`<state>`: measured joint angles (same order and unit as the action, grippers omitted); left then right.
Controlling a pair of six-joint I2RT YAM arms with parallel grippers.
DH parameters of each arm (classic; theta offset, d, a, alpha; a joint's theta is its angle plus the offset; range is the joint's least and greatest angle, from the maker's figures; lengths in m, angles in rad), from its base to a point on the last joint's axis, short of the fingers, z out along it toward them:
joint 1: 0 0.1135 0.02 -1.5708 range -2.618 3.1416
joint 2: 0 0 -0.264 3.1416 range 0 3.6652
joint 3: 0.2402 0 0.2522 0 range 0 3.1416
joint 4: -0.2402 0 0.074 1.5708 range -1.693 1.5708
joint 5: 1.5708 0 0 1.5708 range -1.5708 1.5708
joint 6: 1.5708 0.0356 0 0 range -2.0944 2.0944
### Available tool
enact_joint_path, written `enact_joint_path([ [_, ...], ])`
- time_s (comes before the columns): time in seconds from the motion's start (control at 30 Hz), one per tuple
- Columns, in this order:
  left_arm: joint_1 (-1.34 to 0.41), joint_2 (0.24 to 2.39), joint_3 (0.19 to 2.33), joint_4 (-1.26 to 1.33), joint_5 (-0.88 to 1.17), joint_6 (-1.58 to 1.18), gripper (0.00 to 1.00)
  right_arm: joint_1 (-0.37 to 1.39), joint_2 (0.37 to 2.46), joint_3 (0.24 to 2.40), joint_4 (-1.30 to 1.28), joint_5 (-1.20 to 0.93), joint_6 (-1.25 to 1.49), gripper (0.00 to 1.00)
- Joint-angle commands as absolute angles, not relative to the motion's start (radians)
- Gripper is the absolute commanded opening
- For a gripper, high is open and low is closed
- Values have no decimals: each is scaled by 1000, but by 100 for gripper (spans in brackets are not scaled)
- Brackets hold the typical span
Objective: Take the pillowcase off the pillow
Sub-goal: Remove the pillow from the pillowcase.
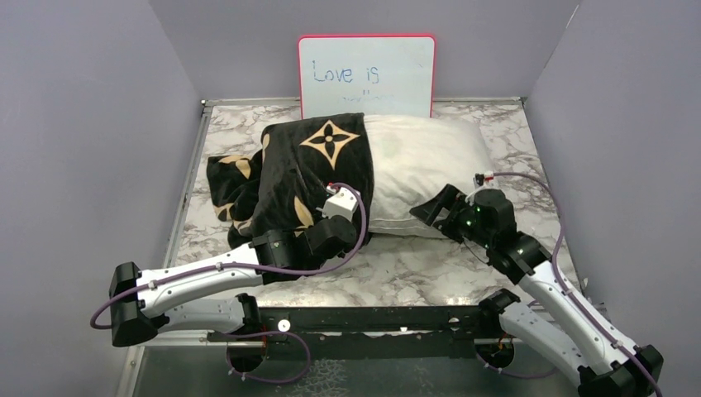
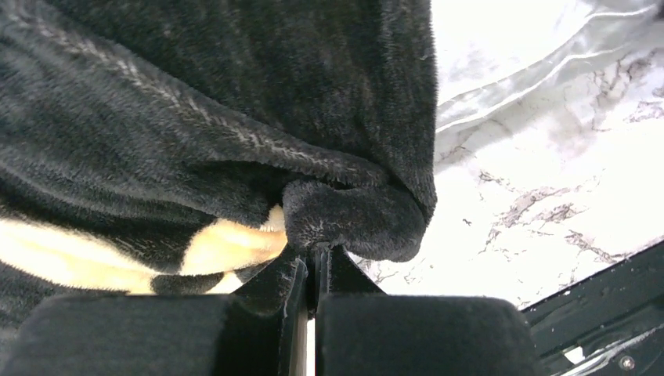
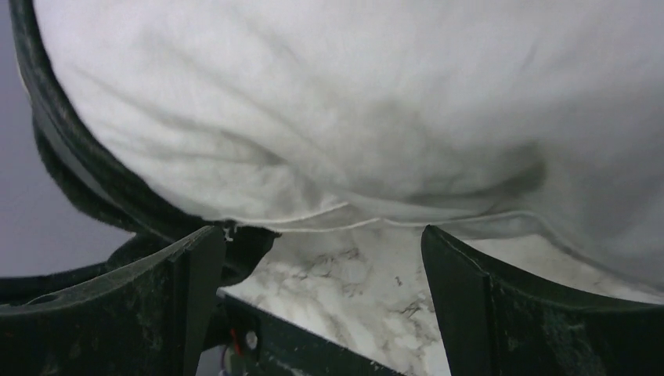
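Raised above the table, the left hand (image 2: 316, 262) pinches a pillowcase (image 2: 196, 117) fold tight; the right hand (image 3: 321, 243) gapes wide just before the pillow (image 3: 352, 102).

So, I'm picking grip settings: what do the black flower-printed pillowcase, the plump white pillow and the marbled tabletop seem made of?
Black flower-printed pillowcase: plush velvety fabric; nap catches light.
Plump white pillow: matte woven cloth, perhaps cotton; wrinkles, stitched seam.
Marbled tabletop: smooth, veined; possibly laminate.

Pink-framed whiteboard (image 1: 366, 76) is propped upright at the back of the marble-look table (image 1: 413, 269), with "Love is" scribbled on it in blue. Plain grey walls (image 1: 83, 124) are seen on three sides.
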<state>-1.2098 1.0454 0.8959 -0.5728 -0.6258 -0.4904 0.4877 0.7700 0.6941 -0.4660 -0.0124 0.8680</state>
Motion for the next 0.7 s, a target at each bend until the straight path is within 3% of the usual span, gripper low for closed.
enact_joint_path([
  [0.0, -1228, 1054, 959, -474, -583, -442, 0, 485, 666, 495, -160, -255, 1069, 97],
  [0.2, -1237, 1055, 966, -454, -574, -434, 0, 485, 689, 391, -42, -204, 1224, 95],
  [0.4, -1239, 1061, 968, -445, -569, -434, 0, 486, 844, 307, 315, -146, 1350, 96],
  [0.5, -1241, 1059, 973, -443, -565, -440, 0, 485, 941, 323, 310, -112, 1415, 93],
  [0.53, -1241, 1059, 975, -443, -567, -440, 0, 486, 964, 340, 293, -83, 1396, 90],
  [0.67, -1241, 1060, 979, -445, -574, -447, 0, 486, 929, 382, 237, 88, 1323, 47],
])
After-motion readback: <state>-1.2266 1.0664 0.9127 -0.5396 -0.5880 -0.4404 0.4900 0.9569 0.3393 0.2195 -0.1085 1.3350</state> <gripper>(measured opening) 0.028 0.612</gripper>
